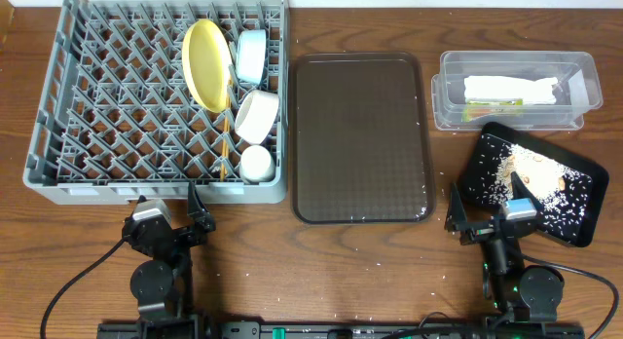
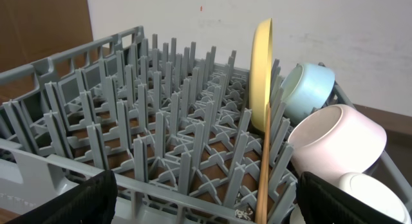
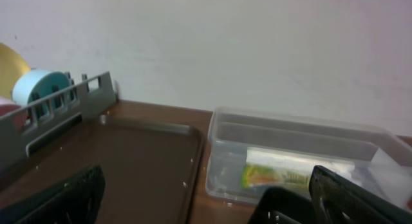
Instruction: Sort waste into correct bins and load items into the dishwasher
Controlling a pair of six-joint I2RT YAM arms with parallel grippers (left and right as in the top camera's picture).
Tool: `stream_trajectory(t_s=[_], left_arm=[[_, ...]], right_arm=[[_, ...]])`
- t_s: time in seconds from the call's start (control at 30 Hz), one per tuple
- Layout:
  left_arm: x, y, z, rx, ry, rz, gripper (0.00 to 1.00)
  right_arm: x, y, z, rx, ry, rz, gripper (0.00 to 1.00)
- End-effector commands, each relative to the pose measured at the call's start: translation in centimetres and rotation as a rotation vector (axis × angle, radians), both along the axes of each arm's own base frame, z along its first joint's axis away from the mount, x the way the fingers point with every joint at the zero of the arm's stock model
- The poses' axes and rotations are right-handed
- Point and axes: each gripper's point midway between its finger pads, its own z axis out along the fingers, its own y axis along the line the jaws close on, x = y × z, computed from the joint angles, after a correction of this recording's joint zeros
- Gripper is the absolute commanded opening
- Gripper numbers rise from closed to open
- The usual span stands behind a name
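The grey dish rack (image 1: 117, 105) holds the yellow plate (image 1: 206, 64) on edge, the light blue bowl (image 1: 251, 55), the white bowl (image 1: 257, 116), the small white cup (image 1: 257, 163) and the wooden chopsticks (image 1: 223, 149). They also show in the left wrist view: plate (image 2: 261, 73), blue bowl (image 2: 309, 89), white bowl (image 2: 336, 139), cup (image 2: 367, 195), chopsticks (image 2: 264, 179). The clear tub (image 1: 584, 71) holds the white wrapper (image 1: 508, 89) and green-and-yellow sachet (image 1: 492, 108); the sachet also shows in the right wrist view (image 3: 273, 176). The black tray (image 1: 579, 173) holds rice scraps (image 1: 526, 169). My left gripper (image 1: 167, 205) and right gripper (image 1: 485, 214) are open and empty, at the front, the left still, the right moving.
The brown serving tray (image 1: 360, 134) lies between the rack and the bins, with a few rice grains on it. Loose grains dot the table around the black tray and front edge. Cables run from both arm bases.
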Motion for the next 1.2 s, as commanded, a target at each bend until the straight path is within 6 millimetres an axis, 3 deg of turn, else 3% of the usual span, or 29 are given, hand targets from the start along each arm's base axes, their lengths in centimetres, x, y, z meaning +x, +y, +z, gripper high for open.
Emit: stream_trajectory(t_s=[0.0,0.1,1.17], left_arm=[[0.0,0.0,-1.9,0.000,0.045,0.001,0.90],[0.0,0.0,-1.9,0.000,0.045,0.001,0.90],[0.0,0.0,-1.9,0.000,0.045,0.001,0.90]], right_arm=[[-0.4,0.1,-0.5,-0.011,0.010,-0.003,0.99],[-0.6,0.3,-3.3,-0.003,0.124,0.006,0.99],[-0.5,0.3,-3.0,0.021,0.118,0.007,0.99]])
